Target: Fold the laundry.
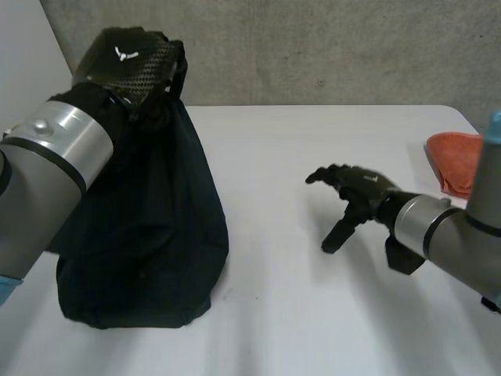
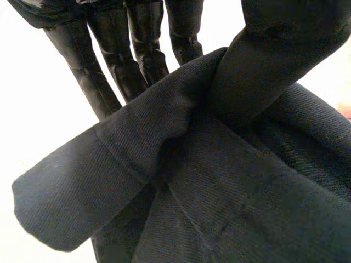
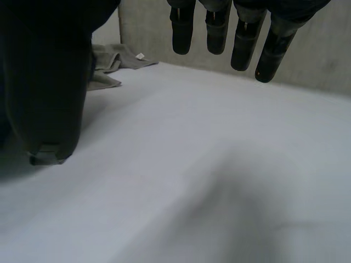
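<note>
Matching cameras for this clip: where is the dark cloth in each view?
Head view: dark cloth hangs from the left robot hand.
Left wrist view: bunched at that hand's fingertips.
Right wrist view: cannot tell; thumb of the right robot hand blocks that side.
Shared landmark: the white table.

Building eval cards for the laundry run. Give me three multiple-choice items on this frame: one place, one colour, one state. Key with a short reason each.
1. Where is the orange cloth?
A) at the table's right edge
B) at the table's middle
C) on the floor

2. What colour is the hanging cloth at the left robot hand?
A) white
B) orange
C) dark, near black

3. The right robot hand is:
A) shut on a cloth
B) open, holding nothing
C) curled in a fist

Key:
1 A, it lies at the edge beside the right arm.
2 C, it reads near black in both views.
3 B, its fingers are straight over bare table.
</note>
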Tool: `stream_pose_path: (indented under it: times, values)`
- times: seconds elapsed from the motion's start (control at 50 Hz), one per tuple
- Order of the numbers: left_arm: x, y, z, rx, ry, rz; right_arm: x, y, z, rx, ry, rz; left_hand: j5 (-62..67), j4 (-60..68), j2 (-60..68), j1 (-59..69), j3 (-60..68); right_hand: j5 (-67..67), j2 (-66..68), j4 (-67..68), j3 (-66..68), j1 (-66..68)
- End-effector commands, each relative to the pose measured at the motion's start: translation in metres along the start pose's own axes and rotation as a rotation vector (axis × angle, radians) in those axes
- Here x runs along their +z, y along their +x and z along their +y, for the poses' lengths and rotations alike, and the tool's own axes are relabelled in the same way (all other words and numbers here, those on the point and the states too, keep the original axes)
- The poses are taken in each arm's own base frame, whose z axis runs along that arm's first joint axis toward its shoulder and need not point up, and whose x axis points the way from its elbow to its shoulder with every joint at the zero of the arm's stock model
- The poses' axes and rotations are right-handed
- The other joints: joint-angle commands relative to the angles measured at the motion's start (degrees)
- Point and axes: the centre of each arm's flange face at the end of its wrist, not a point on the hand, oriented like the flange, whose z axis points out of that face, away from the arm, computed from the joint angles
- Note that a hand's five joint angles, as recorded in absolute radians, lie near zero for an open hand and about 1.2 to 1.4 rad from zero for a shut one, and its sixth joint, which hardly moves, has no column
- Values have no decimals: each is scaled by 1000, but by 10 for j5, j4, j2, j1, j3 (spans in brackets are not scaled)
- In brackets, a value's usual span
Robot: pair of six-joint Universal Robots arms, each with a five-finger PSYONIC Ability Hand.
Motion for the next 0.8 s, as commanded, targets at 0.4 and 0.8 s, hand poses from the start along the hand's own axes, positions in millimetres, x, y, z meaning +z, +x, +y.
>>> stream_pose_path:
  times: [0.4,0.8]
  values:
    - [-4,0,-39,5,114,-2,35,-97,51,487,-199,-285,140,111,112,150,115,-37,-31,-39,-25,-20]
    - [1,2,-33,4,102,7,12,-56,55,422,-224,-92,140,111,112,150,115,-37,-31,-39,-25,-20]
